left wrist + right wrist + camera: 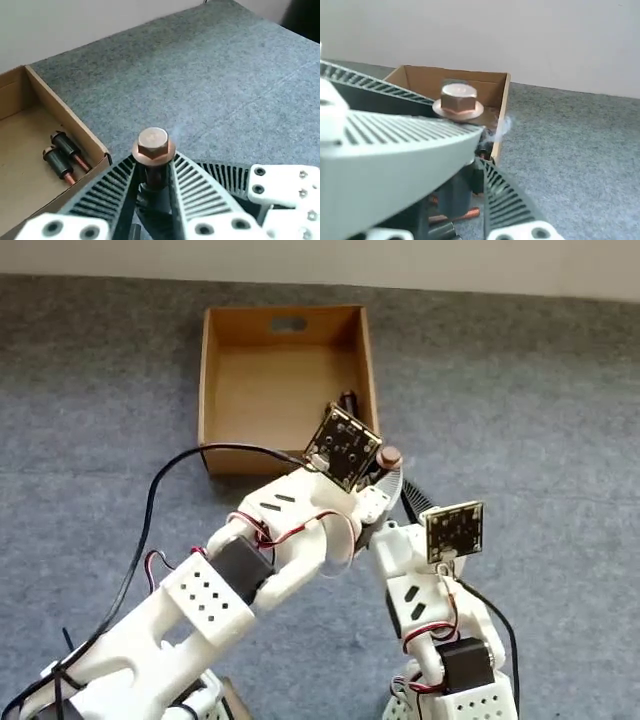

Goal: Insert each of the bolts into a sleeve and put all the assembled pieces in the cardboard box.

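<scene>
— Where the two arms come together over the grey table [520, 390], what does the left gripper [153, 165] have?

— The bolt [153, 142]. Its two ribbed fingers [112, 185] are closed tight on the shank just under the copper hex head. The bolt stands upright, head up, and below the head the shank looks dark.

— And the right gripper [392, 488]?

— It sits just beside the left one, at about 6 o'clock from the bolt in the high view. It is almost shut, gripping the dark part below the bolt's head.

— Where is the bolt relative to the cardboard box [205, 390]?

— It is just outside the box's near right corner, at the box's 5 o'clock, held above the table.

— Anything inside the box?

— Two assembled pieces [64, 145], each a dark cylinder with a copper end showing. They lie side by side on the box floor near the right wall, at about 11 o'clock from the bolt.
</scene>
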`<state>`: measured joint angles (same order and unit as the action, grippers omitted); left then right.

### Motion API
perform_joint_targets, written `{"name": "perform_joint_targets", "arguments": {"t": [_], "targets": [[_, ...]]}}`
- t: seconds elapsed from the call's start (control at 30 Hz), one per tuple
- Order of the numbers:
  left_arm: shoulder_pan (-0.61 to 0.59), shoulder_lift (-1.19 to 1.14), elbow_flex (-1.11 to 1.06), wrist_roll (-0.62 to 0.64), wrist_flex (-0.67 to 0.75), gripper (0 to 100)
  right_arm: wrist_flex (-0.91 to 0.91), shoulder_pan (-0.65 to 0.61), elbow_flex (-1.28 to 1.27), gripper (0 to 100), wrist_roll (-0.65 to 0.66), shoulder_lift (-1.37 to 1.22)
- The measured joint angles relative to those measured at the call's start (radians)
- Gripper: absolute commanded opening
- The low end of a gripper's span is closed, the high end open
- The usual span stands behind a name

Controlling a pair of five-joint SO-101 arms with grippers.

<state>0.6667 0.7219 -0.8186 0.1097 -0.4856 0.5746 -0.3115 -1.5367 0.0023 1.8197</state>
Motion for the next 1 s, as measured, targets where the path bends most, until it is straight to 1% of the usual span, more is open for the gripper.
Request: {"name": "perform_joint_targets", "arguments": {"t": [0.17, 0.27, 0.37, 0.5, 0.7, 0.8, 1.0], "targets": [[0.000, 0.000, 0.000, 0.000, 0.000, 2, 0.000, 0.000, 0.000, 0.6, 0.000, 0.000], [0.000, 0.000, 0.000, 0.000, -0.003, 10, 0.000, 0.000, 0.000, 0.6, 0.000, 0.000], [-0.002, 0.000, 0.005, -0.002, -0.046, 16, 0.000, 0.002, 0.000, 0.6, 0.002, -0.002], [-0.011, 0.002, 0.005, 0.000, -0.089, 14, 0.002, 0.003, 0.000, 0.6, 0.002, -0.003], [-0.011, 0.006, 0.006, 0.000, -0.091, 13, 0.002, 0.003, 0.000, 0.6, 0.002, -0.003], [-0.011, 0.048, 0.005, 0.000, -0.098, 13, 0.000, 0.003, 0.000, 0.6, 0.002, -0.002], [-0.006, 0.172, 0.003, -0.003, -0.199, 13, 0.000, 0.006, 0.000, 0.6, 0.002, -0.002]]}}
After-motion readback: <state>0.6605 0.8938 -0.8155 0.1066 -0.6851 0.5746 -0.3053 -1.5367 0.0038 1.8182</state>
